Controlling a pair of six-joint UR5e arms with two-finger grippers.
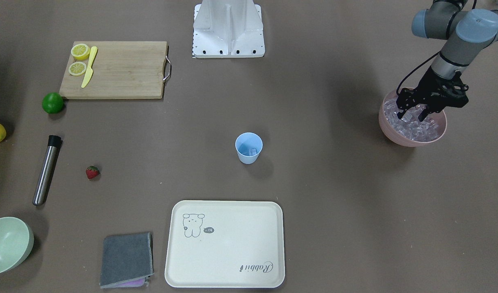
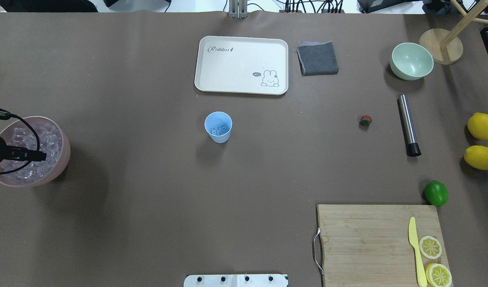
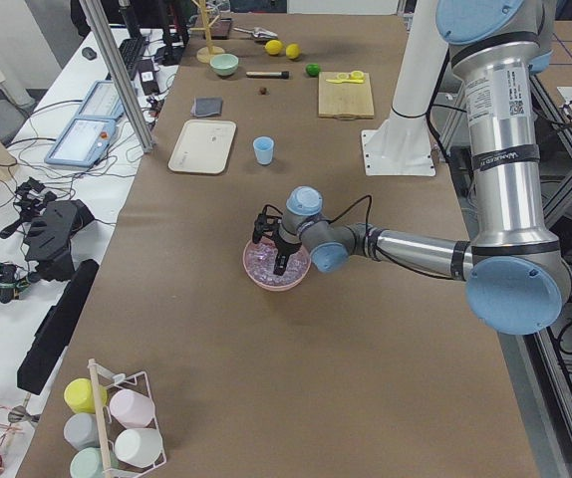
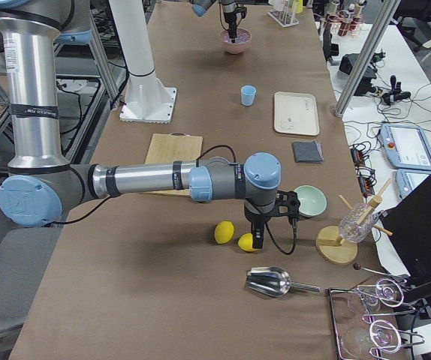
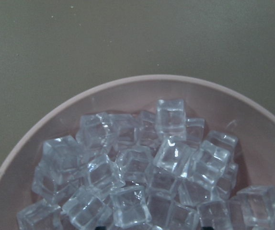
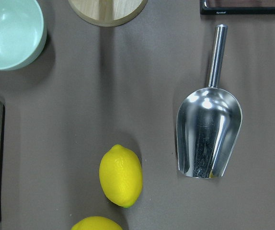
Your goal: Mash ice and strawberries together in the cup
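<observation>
The light-blue cup [image 1: 249, 148] stands mid-table with a few ice cubes in its bottom; it also shows in the overhead view [image 2: 218, 126]. Many more ice cubes [image 5: 142, 177] fill the pink bowl [image 1: 411, 142] at the table's end on my left side. My left gripper [image 1: 411, 118] is open, its fingertips down among the ice in that bowl. The red strawberry [image 1: 92, 172] lies on the table, far from both grippers. My right gripper [image 4: 257, 238] hovers over two lemons and shows only in the exterior right view; it is open.
A steel muddler [image 1: 47, 169] lies beside the strawberry. A cream tray [image 1: 224, 244] and grey cloth [image 1: 126, 260] lie beyond the cup. A pale green bowl [image 2: 411, 60], a lime [image 2: 436, 193], a cutting board [image 2: 379, 243] and a metal scoop [image 6: 209, 134] are on my right.
</observation>
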